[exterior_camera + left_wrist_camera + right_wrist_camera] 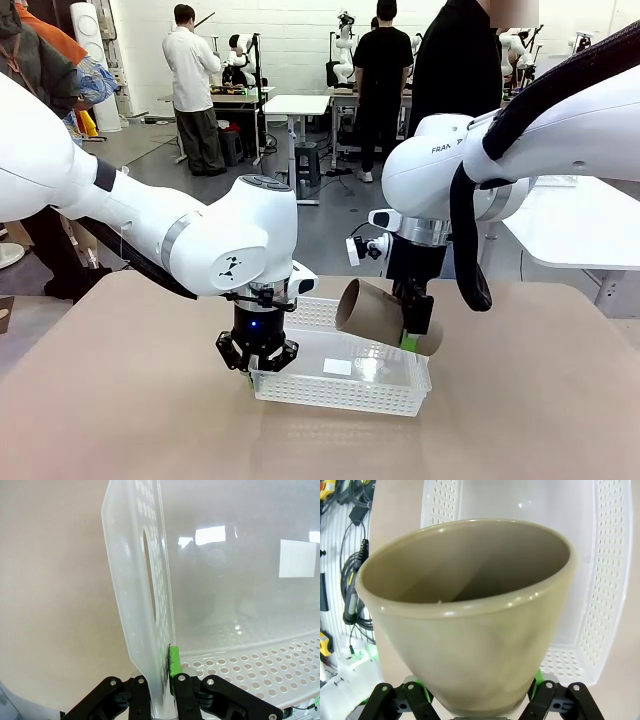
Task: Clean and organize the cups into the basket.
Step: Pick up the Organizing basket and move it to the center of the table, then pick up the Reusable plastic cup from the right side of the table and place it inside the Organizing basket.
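White lattice plastic forms the basket on the tan surface, and at the basket's left end the left gripper is clenched on the short wall beside the handle cut-out, one green pad against the wall's inner face. Above the basket's near right corner, the right gripper grasps the beige-brown cup near its narrow base, the cup tilted on its side with its open mouth toward the basket's left end. Beyond the basket, a person in dark clothing stands.

Grey floor; white work tables; white wall at the back.
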Controlling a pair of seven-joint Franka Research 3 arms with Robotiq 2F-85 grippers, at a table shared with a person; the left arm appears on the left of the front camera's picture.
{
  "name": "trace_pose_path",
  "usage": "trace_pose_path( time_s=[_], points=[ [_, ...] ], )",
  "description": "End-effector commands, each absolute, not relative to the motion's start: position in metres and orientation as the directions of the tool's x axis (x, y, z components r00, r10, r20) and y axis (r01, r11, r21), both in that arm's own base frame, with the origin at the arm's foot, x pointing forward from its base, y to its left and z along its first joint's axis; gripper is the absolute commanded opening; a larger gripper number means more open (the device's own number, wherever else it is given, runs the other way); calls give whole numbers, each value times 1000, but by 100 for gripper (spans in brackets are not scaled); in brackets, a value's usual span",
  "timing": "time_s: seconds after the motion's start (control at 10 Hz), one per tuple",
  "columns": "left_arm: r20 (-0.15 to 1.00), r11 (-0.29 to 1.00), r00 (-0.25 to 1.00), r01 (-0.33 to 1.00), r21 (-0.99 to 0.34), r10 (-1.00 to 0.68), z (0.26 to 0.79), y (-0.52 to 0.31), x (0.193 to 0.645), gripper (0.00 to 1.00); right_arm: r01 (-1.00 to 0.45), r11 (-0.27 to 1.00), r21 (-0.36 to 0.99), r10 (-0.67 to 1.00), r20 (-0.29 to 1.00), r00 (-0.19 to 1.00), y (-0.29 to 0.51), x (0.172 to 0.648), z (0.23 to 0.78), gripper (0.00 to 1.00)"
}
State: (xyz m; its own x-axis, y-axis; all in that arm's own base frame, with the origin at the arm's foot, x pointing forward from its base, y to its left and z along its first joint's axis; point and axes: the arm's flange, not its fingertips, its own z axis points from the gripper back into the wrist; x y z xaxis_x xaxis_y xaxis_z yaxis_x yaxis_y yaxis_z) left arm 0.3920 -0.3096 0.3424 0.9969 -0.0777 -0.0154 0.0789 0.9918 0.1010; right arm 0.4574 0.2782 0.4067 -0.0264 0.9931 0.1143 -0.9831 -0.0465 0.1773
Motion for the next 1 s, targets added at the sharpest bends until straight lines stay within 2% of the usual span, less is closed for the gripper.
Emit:
trace_pose_path(
  time_s=[0.0, 0.5, 0.9],
  points=[
    [-22, 991, 997, 79, 110, -77, 341, -310, 389, 0, -983, -38, 182, 995, 94, -21, 277, 457, 406, 81],
    [-22, 991, 997, 79, 110, -77, 341, -310, 389, 0, -983, -55, 174, 990, 141, -31, 288, 454, 402, 81],
    [-22, 991, 997, 79, 110, -77, 341, -310, 389, 0, -967, -86, 240, 990, 131, -56, 320, 469, 383, 81]
  ],
)
